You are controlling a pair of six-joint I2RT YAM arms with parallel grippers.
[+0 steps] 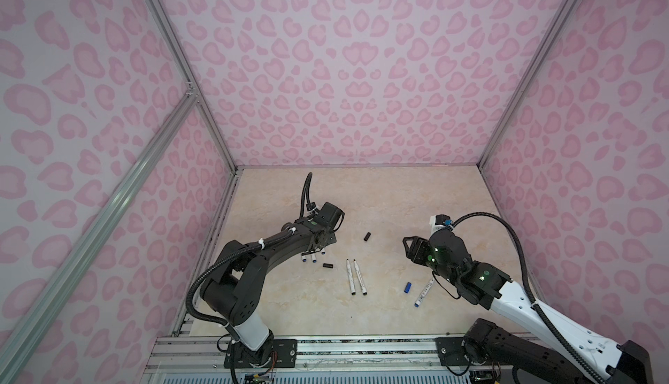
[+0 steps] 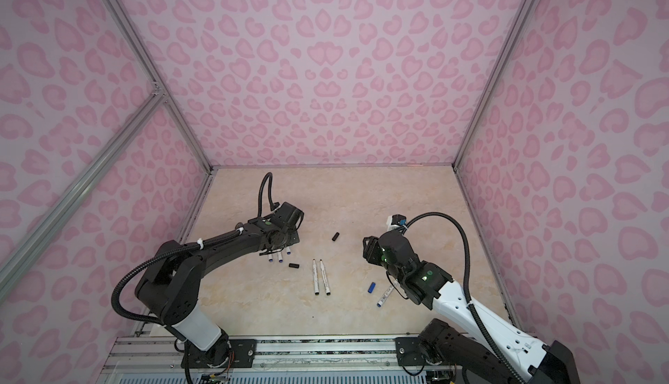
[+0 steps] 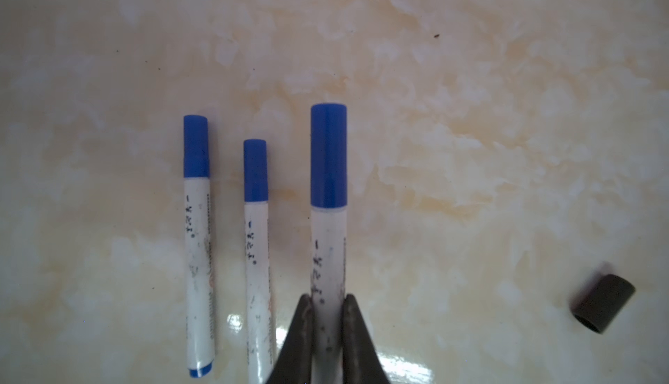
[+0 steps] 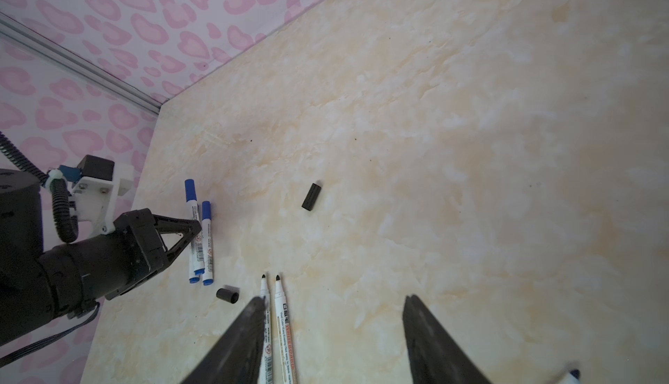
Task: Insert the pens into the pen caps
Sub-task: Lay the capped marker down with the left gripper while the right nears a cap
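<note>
a blue-capped pen (image 3: 327, 255) is being pinched by the left fingers (image 3: 306, 328), low in the frame; the right fingers (image 4: 249, 331) are being held spread.

Cream marbled tabletop (image 1: 398, 201), pink spotted walls (image 1: 325, 74), aluminium frame rails (image 1: 139, 168).

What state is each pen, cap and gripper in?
Held blue pen: capped.
Left gripper: shut on held blue pen.
Two other blue pens: capped, lying flat.
Two black pens: uncapped, side by side.
Fourth blue pen: uncapped, lying flat.
Two black caps: loose.
Blue cap: loose.
Right gripper: open, empty.
</note>
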